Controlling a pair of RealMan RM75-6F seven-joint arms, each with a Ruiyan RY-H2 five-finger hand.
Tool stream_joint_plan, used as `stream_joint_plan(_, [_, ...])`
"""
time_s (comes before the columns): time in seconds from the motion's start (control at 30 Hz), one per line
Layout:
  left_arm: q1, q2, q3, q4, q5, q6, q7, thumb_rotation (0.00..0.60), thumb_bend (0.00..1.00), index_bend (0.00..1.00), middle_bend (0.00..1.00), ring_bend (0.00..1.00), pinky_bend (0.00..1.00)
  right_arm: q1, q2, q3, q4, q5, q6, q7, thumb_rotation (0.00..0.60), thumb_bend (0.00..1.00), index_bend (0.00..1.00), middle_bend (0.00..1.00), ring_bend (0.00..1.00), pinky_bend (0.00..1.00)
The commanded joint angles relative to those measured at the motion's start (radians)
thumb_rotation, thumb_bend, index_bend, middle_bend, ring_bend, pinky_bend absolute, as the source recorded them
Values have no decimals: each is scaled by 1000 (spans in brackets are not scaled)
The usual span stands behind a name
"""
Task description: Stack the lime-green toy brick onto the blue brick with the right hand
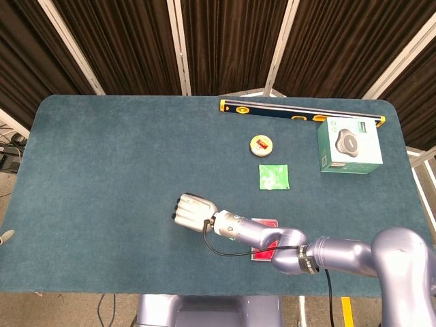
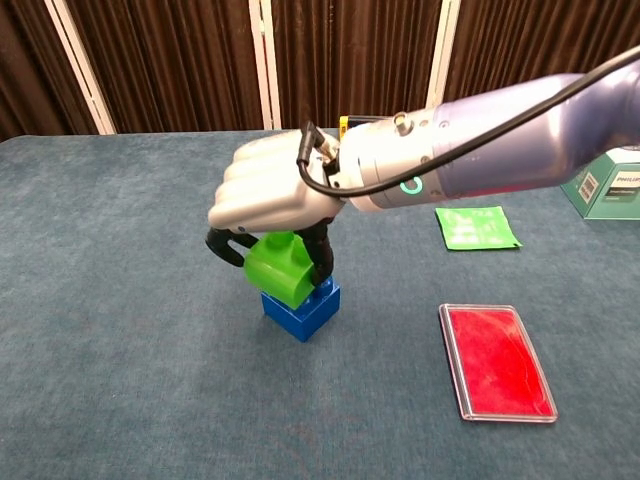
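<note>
Grasping the green brick (image 2: 280, 268) with curled fingers, the right hand (image 2: 272, 190) holds it tilted against the top of the blue brick (image 2: 303, 309), near the middle of the table (image 2: 120, 300). A red tray (image 2: 497, 362) lies to the right

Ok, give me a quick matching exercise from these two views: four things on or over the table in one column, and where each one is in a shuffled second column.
Things:
1. lime-green brick
2. blue brick
3. red tray
4. green packet

Places:
A. lying flat near the table's front edge, right of the bricks
B. held tilted in the right robot hand
C. on the cloth, directly under the robot hand
D. flat on the cloth, behind the tray

Pairs: 1-B, 2-C, 3-A, 4-D
</note>
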Motion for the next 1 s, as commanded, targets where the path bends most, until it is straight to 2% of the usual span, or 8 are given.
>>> stream_joint_plan(0.03, [0, -1, -1, -2, -1, 1, 4, 600, 0, 0, 0, 0, 0, 6, -12, -16, 18, 4, 10, 4, 600, 550, 359, 530, 420, 640])
stream_joint_plan(1.0, [-7, -5, -6, 5, -15, -17, 10, 600, 0, 0, 0, 0, 0, 48, -56, -102, 99, 2, 42, 74, 600, 560, 359, 532, 420, 638])
